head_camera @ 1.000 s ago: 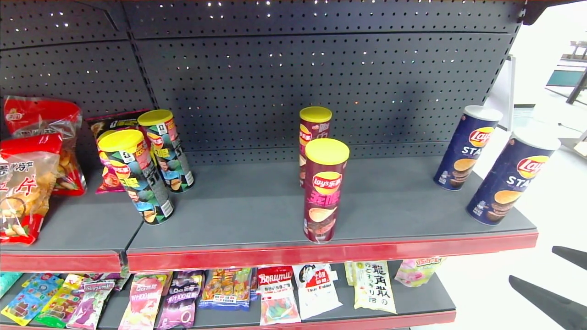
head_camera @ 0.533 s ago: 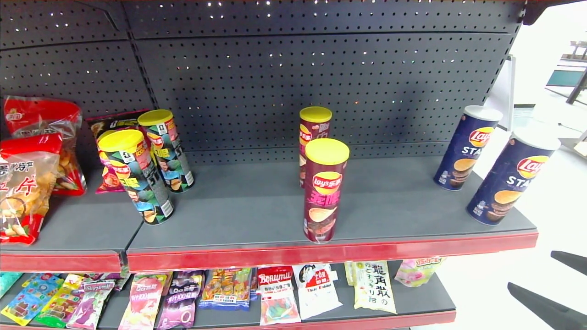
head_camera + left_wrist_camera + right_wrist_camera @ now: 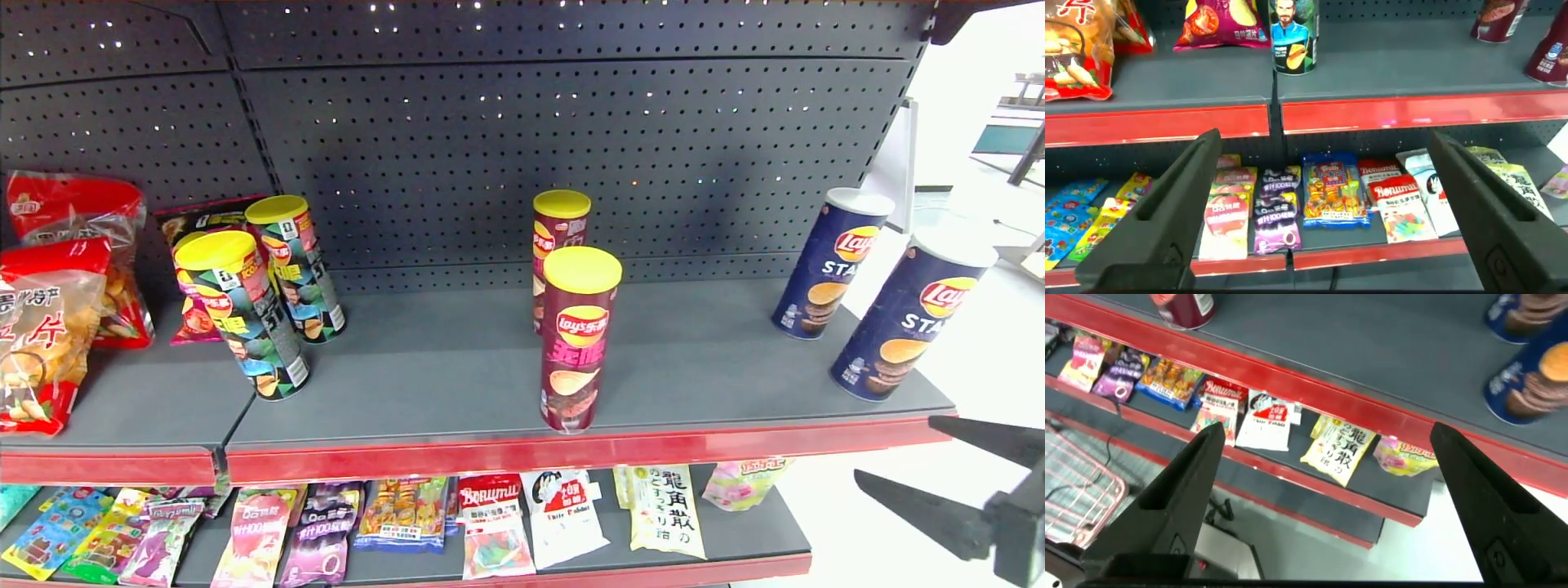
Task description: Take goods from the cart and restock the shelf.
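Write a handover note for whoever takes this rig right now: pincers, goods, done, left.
Left pincer: open, empty, facing the lower shelf of snack packets.
Right pincer: open, empty, off the right end of the upper shelf, near its red front edge.
Goods: six cans upright on the upper shelf: multicoloured cans left, maroon cans middle, navy cans right. Wire cart sits low by the shelving; contents unclear.
Done: cannot tell which cans were restocked.
Left: probably fetch an item from the cart and fill the bare gaps.
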### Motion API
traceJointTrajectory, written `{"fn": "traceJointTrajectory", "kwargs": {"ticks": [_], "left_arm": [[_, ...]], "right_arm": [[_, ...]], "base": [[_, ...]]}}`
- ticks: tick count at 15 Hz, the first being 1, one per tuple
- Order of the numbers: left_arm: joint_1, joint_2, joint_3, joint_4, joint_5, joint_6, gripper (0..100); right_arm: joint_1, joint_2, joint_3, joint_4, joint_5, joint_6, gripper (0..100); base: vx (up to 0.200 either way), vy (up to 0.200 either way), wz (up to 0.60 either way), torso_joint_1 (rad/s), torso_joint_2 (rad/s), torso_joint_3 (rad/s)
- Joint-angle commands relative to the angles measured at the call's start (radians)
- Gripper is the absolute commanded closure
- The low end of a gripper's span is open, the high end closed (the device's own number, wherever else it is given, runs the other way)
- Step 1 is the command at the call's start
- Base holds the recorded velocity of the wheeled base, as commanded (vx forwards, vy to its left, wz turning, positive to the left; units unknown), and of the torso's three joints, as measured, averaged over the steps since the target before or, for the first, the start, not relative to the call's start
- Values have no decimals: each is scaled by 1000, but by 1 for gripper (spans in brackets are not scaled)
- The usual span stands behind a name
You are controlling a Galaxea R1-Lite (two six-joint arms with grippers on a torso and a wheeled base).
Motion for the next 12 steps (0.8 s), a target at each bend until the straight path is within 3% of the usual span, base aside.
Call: {"fn": "traceJointTrajectory", "kwargs": {"ticks": [1,5,12], "left_arm": [[0,-1,0,0,0,0,0],[0,-2,0,0,0,0,0],[0,-1,0,0,0,0,0]], "right_arm": [[33,358,-114,-109,-3,1,0],[102,625,-269,-207,-78,15,0],[179,761,-375,-208,-84,42,0]], "base": [[0,0,0,0,0,0],[0,0,0,0,0,0],[0,0,0,0,0,0]]}}
